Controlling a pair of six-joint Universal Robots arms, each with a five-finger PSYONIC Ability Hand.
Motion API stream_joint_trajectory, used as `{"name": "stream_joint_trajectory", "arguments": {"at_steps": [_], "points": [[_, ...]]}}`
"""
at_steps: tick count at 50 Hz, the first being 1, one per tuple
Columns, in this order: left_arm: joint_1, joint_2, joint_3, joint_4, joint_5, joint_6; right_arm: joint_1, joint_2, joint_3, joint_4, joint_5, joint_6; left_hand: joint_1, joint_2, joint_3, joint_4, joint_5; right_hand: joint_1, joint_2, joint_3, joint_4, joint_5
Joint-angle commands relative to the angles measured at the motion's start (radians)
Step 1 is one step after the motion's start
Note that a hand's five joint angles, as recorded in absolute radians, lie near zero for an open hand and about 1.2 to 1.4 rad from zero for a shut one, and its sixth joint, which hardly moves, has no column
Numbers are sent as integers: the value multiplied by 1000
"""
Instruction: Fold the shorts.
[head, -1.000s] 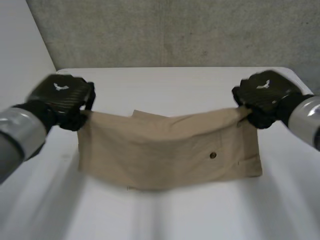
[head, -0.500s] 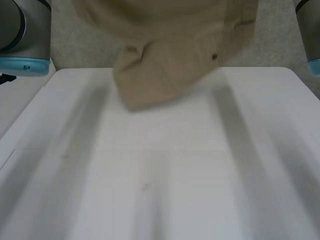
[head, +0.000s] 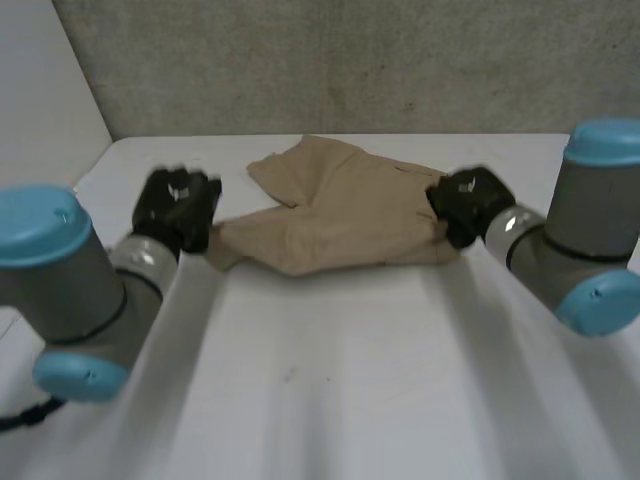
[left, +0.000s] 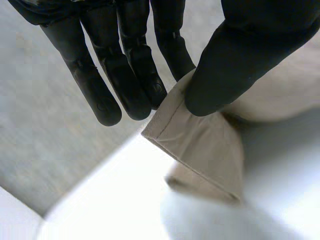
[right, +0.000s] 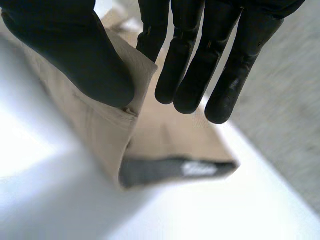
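Tan shorts are coming down over the far half of the white table, one part folded back toward the far edge. My left hand holds their left end, pinching a folded hem corner between thumb and fingers. At the opposite end my right hand pinches the shorts' right edge between thumb and fingers. The dark inner waistband shows beyond that hand.
A grey wall rises behind the table's far edge. The near half of the table is bare white surface, with both arms reaching over its sides.
The shorts were held up, swung high above the table, and are now coming down farther back. Both hands have come down with them, still pinching the ends.
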Motion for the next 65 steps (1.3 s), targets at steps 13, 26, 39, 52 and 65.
{"name": "stream_joint_trajectory", "arguments": {"at_steps": [13, 26, 39, 52, 65], "points": [[-25, 467, -356, -630, 12, 244, -44, -409, 429, 575, -2, -473, 278, 202, 203, 197, 244, 445, 228, 215, 208, 230], [-63, 249, -143, -309, 5, 269, -56, -347, 391, 260, 3, -307, 278, 202, 203, 197, 244, 445, 228, 215, 208, 230], [-80, -340, 504, -61, -6, 267, -82, -206, 336, -172, 88, -276, 278, 202, 203, 197, 244, 445, 228, 215, 208, 230], [-86, -789, 1053, -42, -4, 266, -77, 125, 31, -338, 252, -290, 278, 202, 203, 197, 244, 445, 228, 215, 208, 230], [-143, -1096, 1595, -193, -63, 252, -79, 159, -23, -327, 316, -195, -944, -1020, -1018, -1025, -978, -776, -994, -1006, -1014, -992]]}}
